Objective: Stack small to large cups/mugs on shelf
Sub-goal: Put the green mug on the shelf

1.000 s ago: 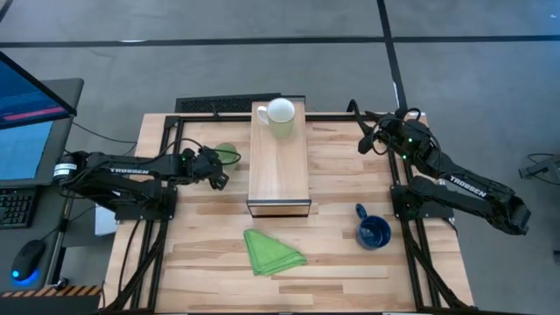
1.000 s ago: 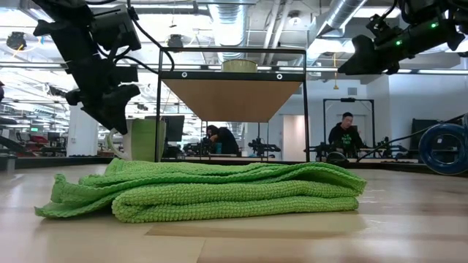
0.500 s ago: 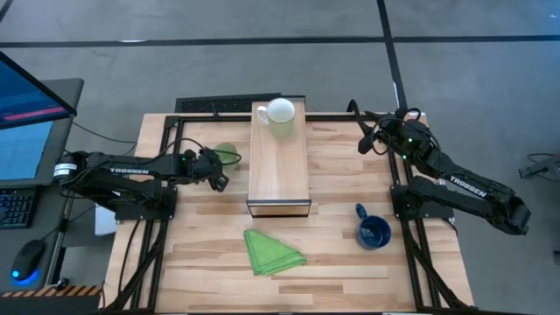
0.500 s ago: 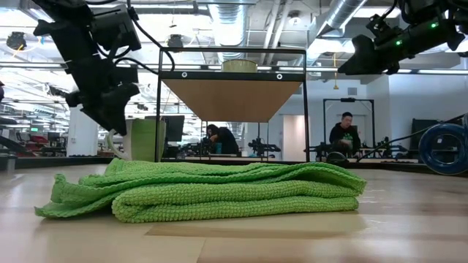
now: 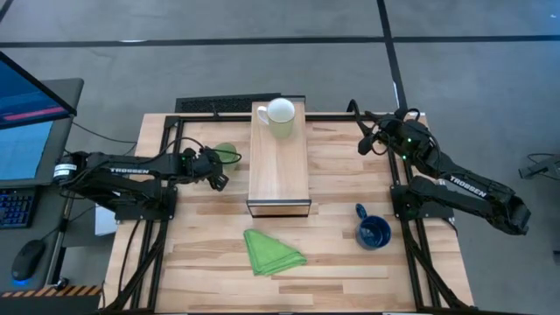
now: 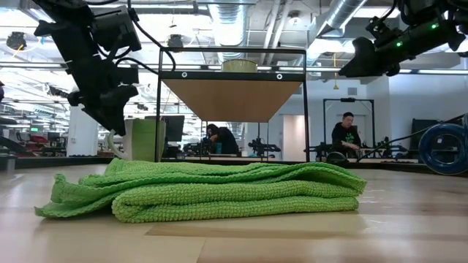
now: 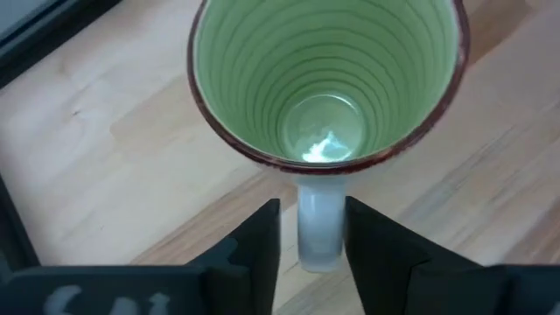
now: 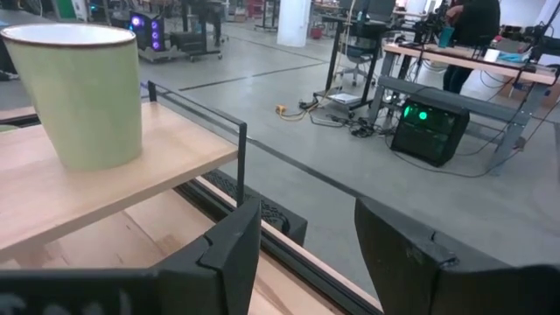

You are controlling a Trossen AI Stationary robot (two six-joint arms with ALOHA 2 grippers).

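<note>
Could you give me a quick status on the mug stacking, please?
Left gripper jaws straddle green mug handle, not closed. Right gripper open, idle. Light green mug on shelf; blue mug waiting.

Shelf point(image 5: 279, 162): long light-wood box, mid counter, dark open end facing front. Small light green mug point(image 5: 279, 117) upright on its far end. Green mug point(image 7: 325, 79) upright on counter left of shelf, white handle betw. left hand's point(image 7: 312, 229) fingers. Dark blue mug point(image 5: 373, 231) upright, front right.
</note>
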